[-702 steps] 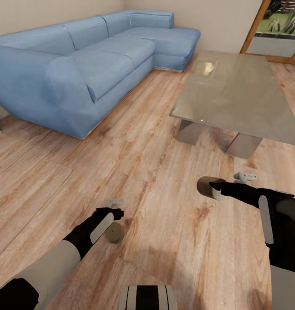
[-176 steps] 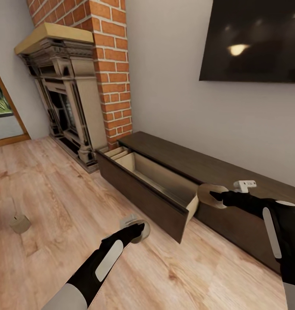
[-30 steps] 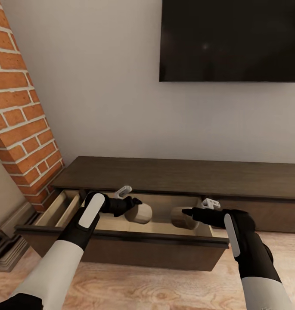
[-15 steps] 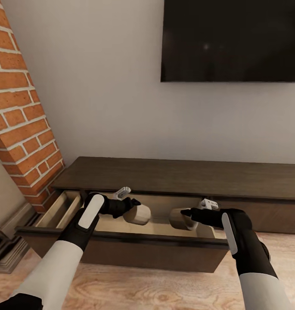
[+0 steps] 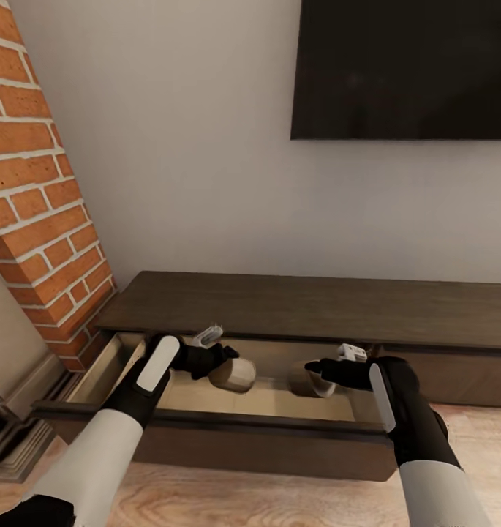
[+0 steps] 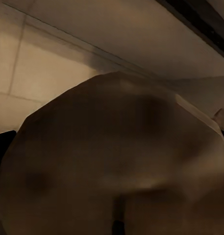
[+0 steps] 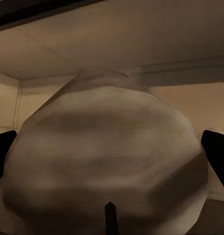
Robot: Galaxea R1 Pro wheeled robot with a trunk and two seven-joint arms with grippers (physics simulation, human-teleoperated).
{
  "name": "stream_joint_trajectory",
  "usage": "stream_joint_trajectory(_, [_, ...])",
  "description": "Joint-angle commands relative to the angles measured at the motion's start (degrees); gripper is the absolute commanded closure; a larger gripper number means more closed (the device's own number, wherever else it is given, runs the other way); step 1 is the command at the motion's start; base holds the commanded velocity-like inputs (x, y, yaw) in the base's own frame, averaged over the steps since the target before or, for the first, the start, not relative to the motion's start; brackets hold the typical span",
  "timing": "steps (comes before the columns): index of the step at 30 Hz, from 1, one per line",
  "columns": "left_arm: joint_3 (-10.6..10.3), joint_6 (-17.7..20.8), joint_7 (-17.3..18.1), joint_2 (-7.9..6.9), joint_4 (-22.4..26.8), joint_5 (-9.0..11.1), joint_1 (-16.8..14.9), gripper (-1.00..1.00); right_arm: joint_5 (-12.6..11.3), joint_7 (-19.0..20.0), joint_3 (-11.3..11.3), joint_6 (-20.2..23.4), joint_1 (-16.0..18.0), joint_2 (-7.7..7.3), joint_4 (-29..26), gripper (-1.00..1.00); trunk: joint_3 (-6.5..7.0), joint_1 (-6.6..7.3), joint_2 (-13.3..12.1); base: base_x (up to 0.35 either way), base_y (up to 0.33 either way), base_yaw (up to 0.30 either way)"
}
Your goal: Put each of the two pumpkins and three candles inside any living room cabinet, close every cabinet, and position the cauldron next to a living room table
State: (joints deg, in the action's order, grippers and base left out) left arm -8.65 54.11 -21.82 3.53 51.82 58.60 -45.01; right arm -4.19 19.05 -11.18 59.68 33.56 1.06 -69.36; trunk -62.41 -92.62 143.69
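The long dark-brown cabinet [image 5: 316, 304] stands against the wall with its left drawer [image 5: 206, 438] pulled open. My left gripper [image 5: 224, 360] is shut on a beige stubby candle [image 5: 234, 373], held inside the drawer's open top. My right gripper [image 5: 314, 368] is shut on a second beige candle [image 5: 306, 381] at the drawer's right part. Close up, the left candle [image 6: 116, 161] and the right candle [image 7: 107, 152] sit against the drawer's pale inner walls. The pumpkins are out of view.
A red brick chimney [image 5: 45, 183] rises at the left, with the ornate fireplace surround [image 5: 9, 410] below it. A dark TV [image 5: 404, 69] hangs on the wall above the cabinet. Wooden floor [image 5: 243, 498] runs in front of the drawer.
The whole picture has shifted, so the camera moved. Both grippers keep their candles and sit slightly lower in the open drawer.
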Motion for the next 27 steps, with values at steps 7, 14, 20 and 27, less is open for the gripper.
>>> stream_joint_trajectory(7, [-0.2, -0.7, -0.6, 0.16, -5.8, 0.6, -1.1, 1.0, -0.4, -3.8, -0.2, 0.3, 2.8, 0.1, 6.6, 1.0, -0.05, 0.02, 0.0, 0.009, 0.01, 0.0])
stream_joint_trajectory(14, [-0.3, -3.7, -0.4, 0.66, -9.1, -3.1, -2.7, 1.0, -0.5, -5.9, -0.2, 0.3, 3.2, 0.17, 7.8, 1.0, -0.05, 0.02, 0.0, 0.001, 0.001, 0.0])
stream_joint_trajectory(20, [-0.2, -5.3, 0.1, 0.84, -9.5, -6.7, -2.8, 1.0, -0.6, -6.1, -0.1, 0.3, 3.3, 0.28, 8.1, 1.0, -0.05, 0.02, 0.0, 0.005, 0.005, 0.0])
stream_joint_trajectory(27, [-0.3, -5.6, 0.3, 0.86, -10.2, -7.2, -2.9, 1.0, -0.5, -6.4, 0.0, 0.3, 3.3, 1.27, 9.2, 1.0, -0.05, 0.02, 0.0, 0.147, 0.196, 0.0])
